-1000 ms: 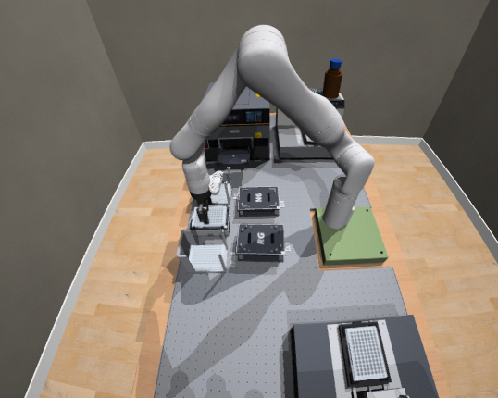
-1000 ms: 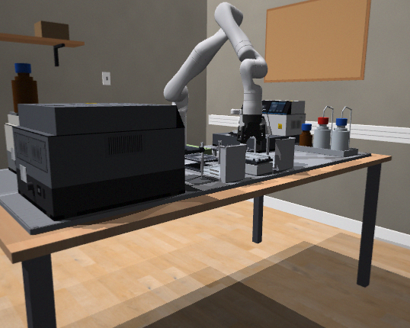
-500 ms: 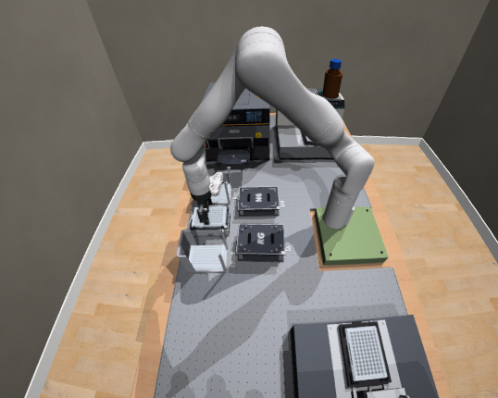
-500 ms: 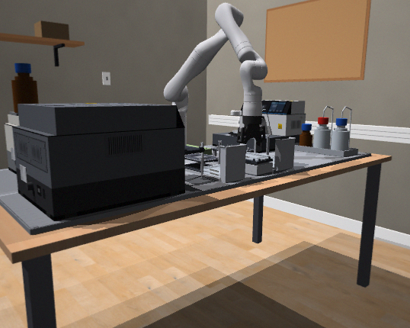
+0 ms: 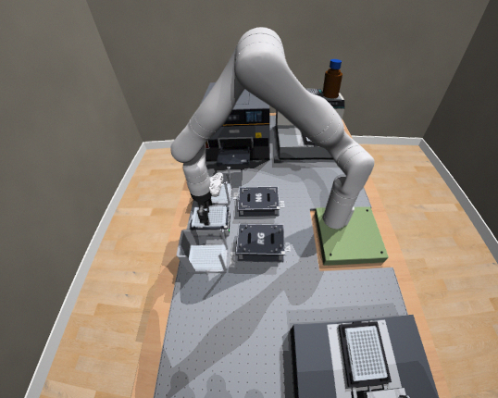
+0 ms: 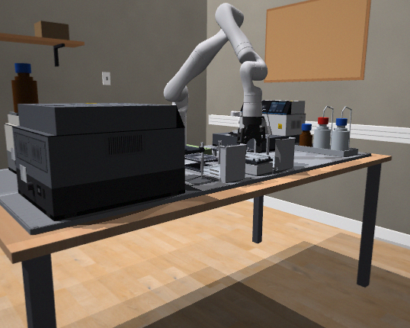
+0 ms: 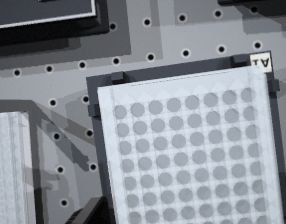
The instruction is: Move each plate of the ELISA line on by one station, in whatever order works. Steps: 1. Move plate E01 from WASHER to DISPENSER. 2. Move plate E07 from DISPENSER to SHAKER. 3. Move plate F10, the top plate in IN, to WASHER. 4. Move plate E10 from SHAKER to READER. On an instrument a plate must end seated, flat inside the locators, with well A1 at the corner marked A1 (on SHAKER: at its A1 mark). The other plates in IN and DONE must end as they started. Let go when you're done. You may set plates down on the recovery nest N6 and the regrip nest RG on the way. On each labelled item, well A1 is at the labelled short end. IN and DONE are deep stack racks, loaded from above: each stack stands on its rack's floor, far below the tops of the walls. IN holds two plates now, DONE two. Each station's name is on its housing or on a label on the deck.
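Observation:
A white well plate (image 5: 210, 217) sits flat in a dark nest at the left of the deck, left of N6 (image 5: 258, 198). In the wrist view this plate (image 7: 194, 150) fills the lower right of the frame, and the nest's A1 mark (image 7: 260, 62) is at its upper right corner. My gripper (image 5: 205, 215) is open and hangs straight over this plate, low above it; it also shows in the side view (image 6: 254, 139). A fingertip shows at the lower edge of the wrist view. I cannot read the plate's label. A deep rack (image 5: 204, 256) just in front holds a white plate (image 7: 9, 170). Another white plate (image 5: 366, 354) sits on the large dark instrument at the front right.
The regrip nest RG (image 5: 260, 238) and N6 stand empty to the right of the gripper. The arm's green base (image 5: 352, 233) is further right. Instruments (image 5: 236, 134) and a brown bottle (image 5: 332, 79) stand at the back. Rack walls (image 6: 232, 162) rise beside the plate.

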